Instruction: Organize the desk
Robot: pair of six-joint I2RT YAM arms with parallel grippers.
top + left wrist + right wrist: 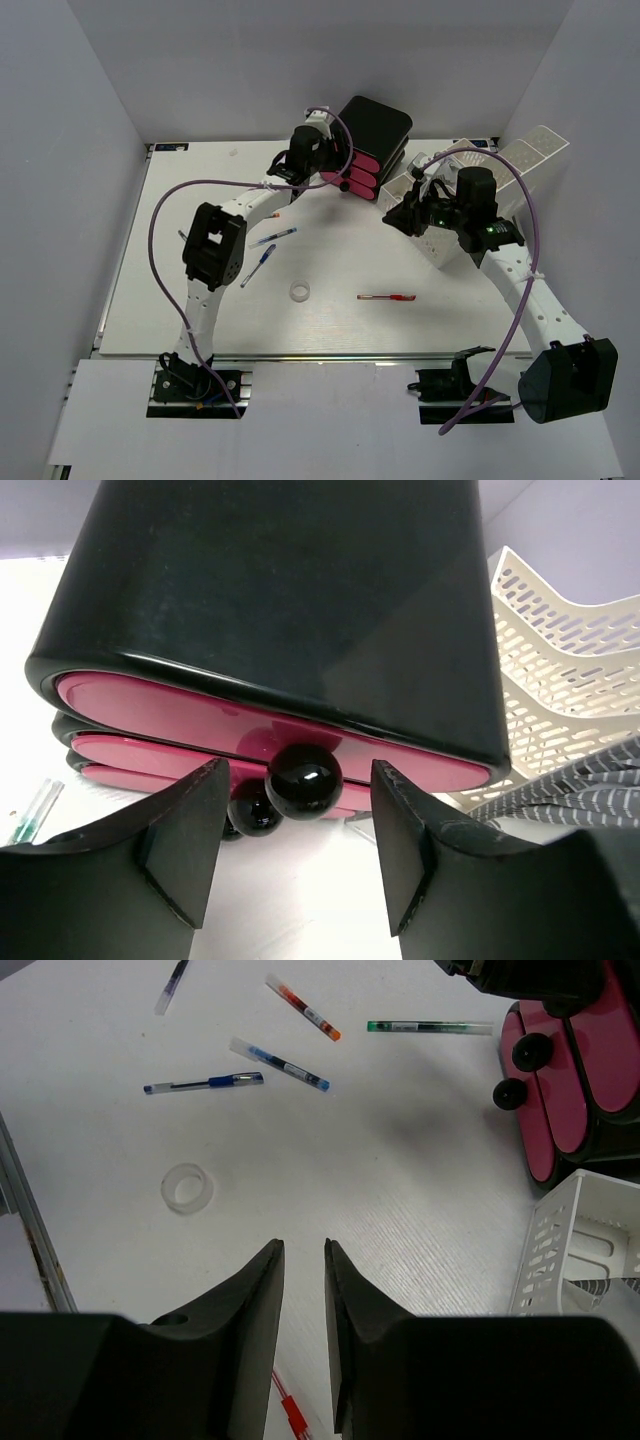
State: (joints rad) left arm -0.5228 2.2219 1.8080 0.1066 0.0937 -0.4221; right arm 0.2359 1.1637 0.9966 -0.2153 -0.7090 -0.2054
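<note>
White desk [200,310] with scattered pens [205,1083], barrel print illegibly small.

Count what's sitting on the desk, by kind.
Pens: 6
Tape roll: 1
Drawer unit: 1
Perforated tray: 1
Total: 9

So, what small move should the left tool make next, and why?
Probably close it: the open left tool seems to straddle the glossy black round knob of the top pink drawer front, which would give a grip for pulling it open.
</note>
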